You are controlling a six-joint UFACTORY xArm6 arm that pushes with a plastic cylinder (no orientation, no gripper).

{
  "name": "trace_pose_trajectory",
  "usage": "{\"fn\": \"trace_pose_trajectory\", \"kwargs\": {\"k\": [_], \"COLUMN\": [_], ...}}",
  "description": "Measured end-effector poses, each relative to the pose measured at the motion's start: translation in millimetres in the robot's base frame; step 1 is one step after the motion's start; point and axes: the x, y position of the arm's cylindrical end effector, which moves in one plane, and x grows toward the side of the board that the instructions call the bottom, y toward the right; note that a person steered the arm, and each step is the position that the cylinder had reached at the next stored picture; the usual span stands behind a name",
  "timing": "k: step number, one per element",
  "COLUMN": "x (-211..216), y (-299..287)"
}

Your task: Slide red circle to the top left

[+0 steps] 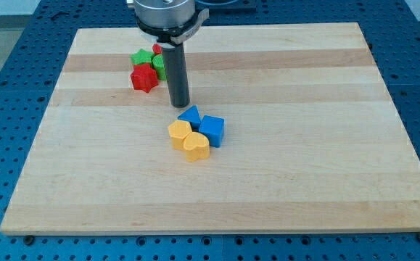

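The red circle (157, 49) is mostly hidden behind my rod; only a small red edge shows at the upper left of the board, beside the green blocks. My tip (179, 106) rests on the board just below and right of that cluster, and just above the blue triangle-like block (190, 115). A green star (143, 57) and a green block (159, 65) sit next to the red circle. A red star (143, 78) lies below them.
A blue cube (212, 130), a yellow hexagon-like block (179, 133) and a yellow heart (196, 146) form a tight group with the blue triangle-like block near the board's middle. The wooden board (304, 145) lies on a blue perforated table.
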Motion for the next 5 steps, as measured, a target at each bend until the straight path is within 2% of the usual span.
{"fn": "trace_pose_trajectory", "kwargs": {"k": [1, 3, 5], "x": [-7.6, -56.4, -73.4], "y": [0.0, 20.2, 20.7]}}
